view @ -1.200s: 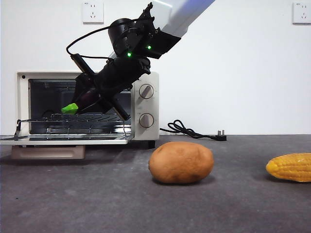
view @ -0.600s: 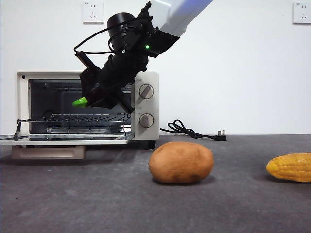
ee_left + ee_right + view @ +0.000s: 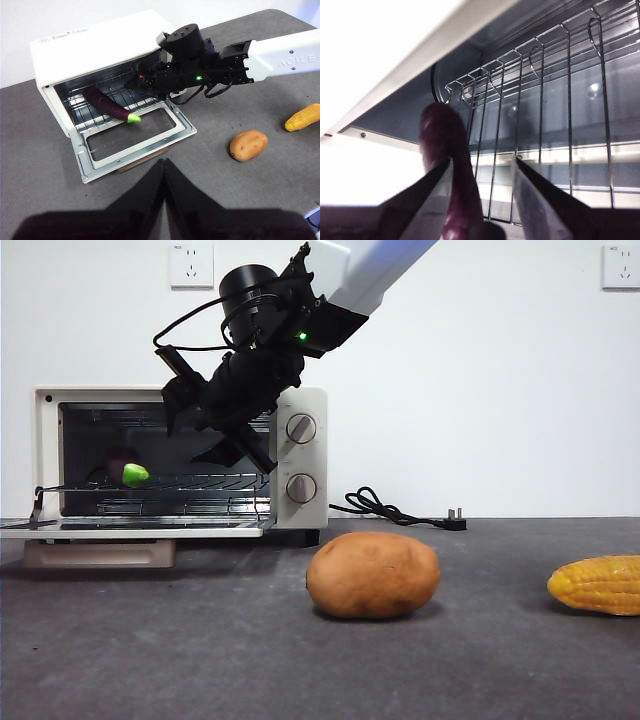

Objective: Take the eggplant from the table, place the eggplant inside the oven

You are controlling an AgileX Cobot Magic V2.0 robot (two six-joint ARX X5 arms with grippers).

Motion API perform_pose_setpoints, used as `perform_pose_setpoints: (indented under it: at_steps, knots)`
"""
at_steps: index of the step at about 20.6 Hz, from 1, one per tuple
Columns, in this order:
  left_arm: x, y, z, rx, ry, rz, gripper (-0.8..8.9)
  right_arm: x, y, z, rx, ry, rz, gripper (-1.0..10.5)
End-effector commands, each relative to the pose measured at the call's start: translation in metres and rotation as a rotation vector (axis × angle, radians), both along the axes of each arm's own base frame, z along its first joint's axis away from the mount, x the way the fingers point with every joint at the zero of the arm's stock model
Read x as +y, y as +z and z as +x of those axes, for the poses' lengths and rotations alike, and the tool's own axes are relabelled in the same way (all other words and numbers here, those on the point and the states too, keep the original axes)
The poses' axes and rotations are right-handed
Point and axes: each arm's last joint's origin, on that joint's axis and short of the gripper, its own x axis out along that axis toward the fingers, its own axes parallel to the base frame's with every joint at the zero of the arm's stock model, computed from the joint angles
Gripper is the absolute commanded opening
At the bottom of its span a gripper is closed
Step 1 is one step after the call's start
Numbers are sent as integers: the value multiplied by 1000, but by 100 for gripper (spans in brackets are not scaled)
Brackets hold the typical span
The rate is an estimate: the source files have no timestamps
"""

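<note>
Right gripper (image 3: 205,425) of mine hangs with its jaws spread and empty at the toaster oven (image 3: 300,400) mouth, upper left of the front frame. On the wire rack (image 3: 112,102) inside lies the eggplant (image 3: 107,105), green cap toward the dropped door (image 3: 135,137). Placement looks done; I judge only backing out remains. My left gripper (image 3: 164,165) waits, pressed together.

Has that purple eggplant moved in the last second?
Yes. The eggplant has dropped from the right gripper onto the oven rack, lower and farther from the knobs.
</note>
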Motion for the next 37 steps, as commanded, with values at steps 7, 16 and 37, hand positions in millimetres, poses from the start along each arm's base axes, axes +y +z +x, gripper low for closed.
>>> perform_pose_setpoints:
  at_steps: [7,16,37]
  knots:
    - [3,-2,0,-11,61,56,-6,4,0,1,-52,94,-38,200]
    - [3,-2,0,-13,64,66,-6,-5,94,-7,-255,230,-346,200]
    - [4,-2,1,-16,96,81,-6,-93,247,-110,-427,436,-578,198]
